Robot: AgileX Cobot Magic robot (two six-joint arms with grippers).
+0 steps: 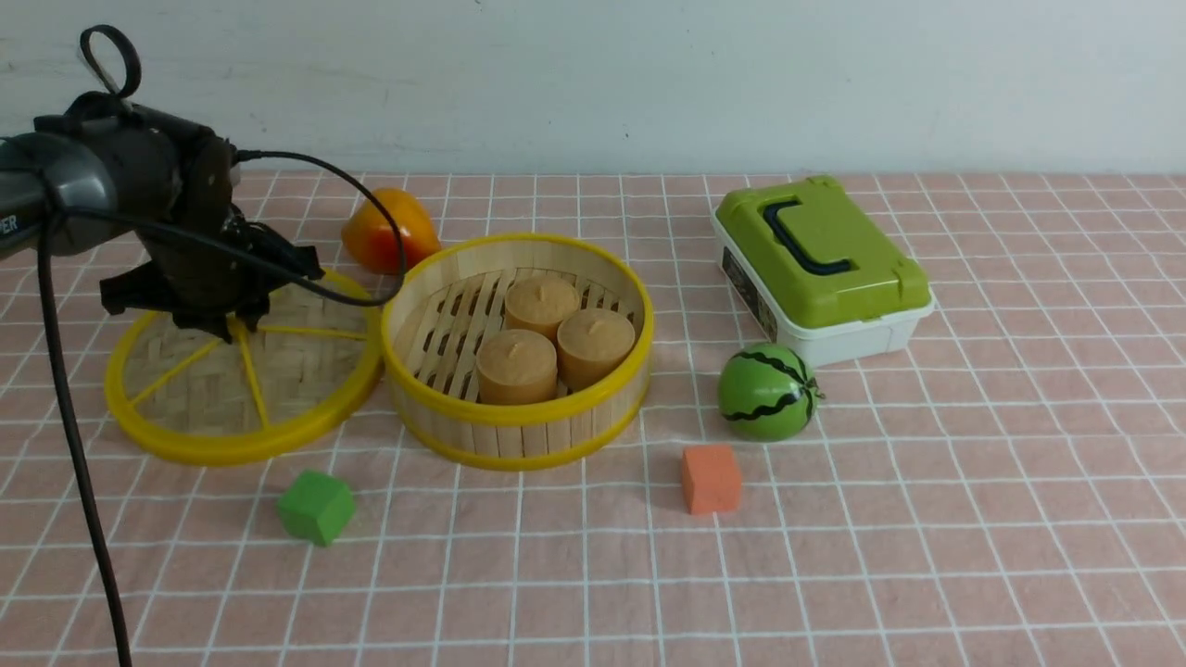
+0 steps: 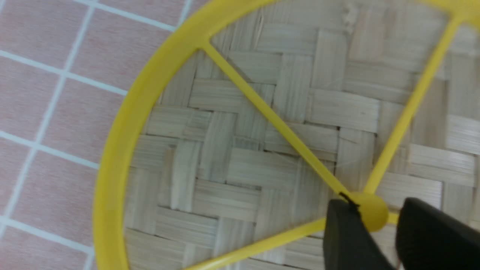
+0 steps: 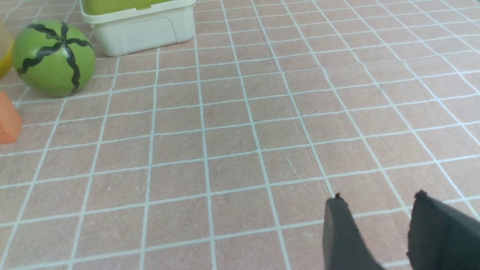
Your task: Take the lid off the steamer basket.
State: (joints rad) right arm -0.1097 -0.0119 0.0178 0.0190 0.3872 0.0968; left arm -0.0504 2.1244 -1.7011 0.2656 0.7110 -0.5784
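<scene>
Front view: the lid (image 1: 278, 371) is lying flat on the pink checked worktop (image 1: 927, 519) just left of the uncovered steamer basket (image 1: 519, 431), while the left end effector (image 2: 375, 204) is holding its jaws parted around the centre hub (image 2: 370, 213) and the right end effector (image 3: 378, 197) is hovering open, empty.

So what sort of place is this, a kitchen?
Probably a staged test table rather than a real kitchen: a pink checked cloth against a bare wall, a toy watermelon, plus a green cube and an orange cube.
</scene>
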